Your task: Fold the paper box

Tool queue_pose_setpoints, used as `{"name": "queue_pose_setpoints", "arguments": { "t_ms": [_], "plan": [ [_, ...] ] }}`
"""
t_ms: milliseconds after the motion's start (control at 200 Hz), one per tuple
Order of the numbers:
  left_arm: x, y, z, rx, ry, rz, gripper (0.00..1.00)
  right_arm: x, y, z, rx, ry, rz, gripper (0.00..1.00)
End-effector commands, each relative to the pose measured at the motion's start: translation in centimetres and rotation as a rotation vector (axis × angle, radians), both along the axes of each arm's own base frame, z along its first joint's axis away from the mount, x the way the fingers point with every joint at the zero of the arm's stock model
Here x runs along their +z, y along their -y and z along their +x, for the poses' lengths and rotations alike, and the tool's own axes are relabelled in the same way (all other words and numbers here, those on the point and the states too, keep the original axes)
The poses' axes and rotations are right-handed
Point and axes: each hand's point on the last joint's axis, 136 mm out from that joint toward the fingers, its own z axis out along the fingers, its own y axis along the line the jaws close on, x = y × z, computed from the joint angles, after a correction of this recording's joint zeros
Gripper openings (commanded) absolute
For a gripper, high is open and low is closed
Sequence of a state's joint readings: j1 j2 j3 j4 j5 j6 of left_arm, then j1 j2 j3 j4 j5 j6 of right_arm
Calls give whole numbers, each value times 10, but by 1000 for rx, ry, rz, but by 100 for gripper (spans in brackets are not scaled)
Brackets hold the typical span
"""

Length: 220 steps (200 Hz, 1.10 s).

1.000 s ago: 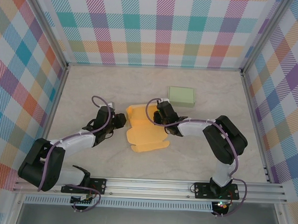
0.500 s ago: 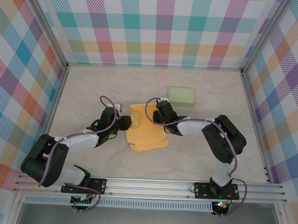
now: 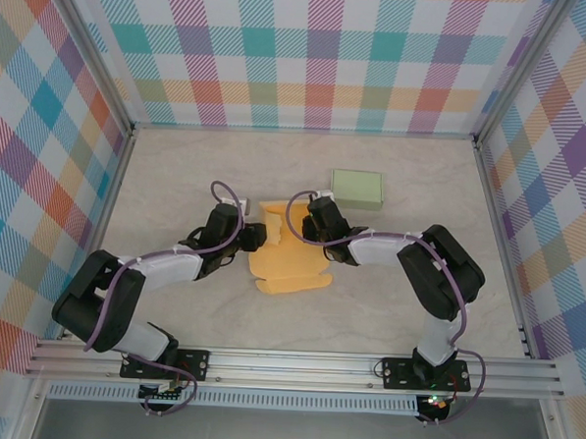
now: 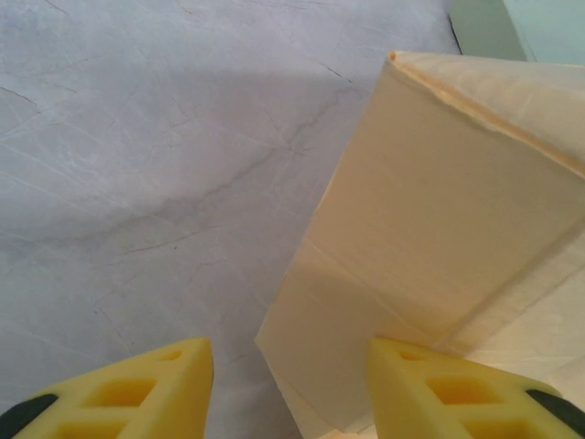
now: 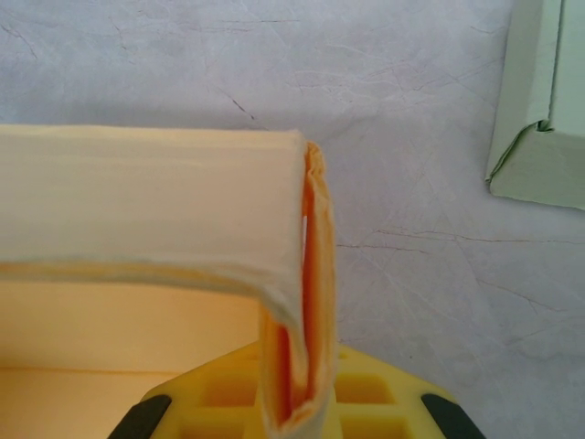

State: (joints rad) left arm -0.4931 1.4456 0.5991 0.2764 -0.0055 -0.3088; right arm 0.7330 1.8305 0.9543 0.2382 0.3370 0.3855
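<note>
The orange paper box (image 3: 289,264) lies partly folded at the table's middle, its left wall raised. My left gripper (image 3: 257,235) is at the box's left side, open, and in the left wrist view the raised pale wall (image 4: 439,210) leans over the gap, its lower corner between the yellow fingers (image 4: 137,389). My right gripper (image 3: 311,220) is at the box's far right corner. In the right wrist view a doubled-over wall of the box (image 5: 146,192) stands in the right gripper (image 5: 297,402), pinched between the yellow fingers (image 5: 384,402).
A pale green folded box (image 3: 357,188) sits just behind and to the right of the orange one, close to the right gripper; its corner (image 5: 539,110) shows in the right wrist view. Checked walls enclose the marbled table (image 3: 177,174) on three sides.
My left gripper has moved right, up to the box's left side, and the left wall has risen and swung inward. The right gripper has held its place.
</note>
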Motion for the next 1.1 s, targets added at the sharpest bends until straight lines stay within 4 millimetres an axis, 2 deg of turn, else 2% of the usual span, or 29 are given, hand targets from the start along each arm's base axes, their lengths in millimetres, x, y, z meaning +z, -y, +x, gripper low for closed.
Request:
{"name": "queue_pose_setpoints", "arguments": {
  "t_ms": [0,70,175,345,460,950,1095],
  "plan": [
    [20,18,5,-67,71,-5,50,-15,-12,-13,52,-64,-12,0],
    [21,16,2,-69,75,4,50,-16,-9,-12,37,-60,-23,0],
    [20,9,-5,-58,66,18,44,-16,-6,-11,20,-58,-33,0],
    [17,2,-13,-58,58,36,42,-18,-6,-12,29,-60,-34,0],
    [16,5,-17,-77,53,18,41,-18,-6,-13,36,-43,-50,0],
    [17,8,-28,-133,59,27,57,-16,-6,-10,38,-28,-62,0],
    [16,7,-31,-134,57,25,59,-17,-5,-11,34,-30,-69,0]
  ]
}}
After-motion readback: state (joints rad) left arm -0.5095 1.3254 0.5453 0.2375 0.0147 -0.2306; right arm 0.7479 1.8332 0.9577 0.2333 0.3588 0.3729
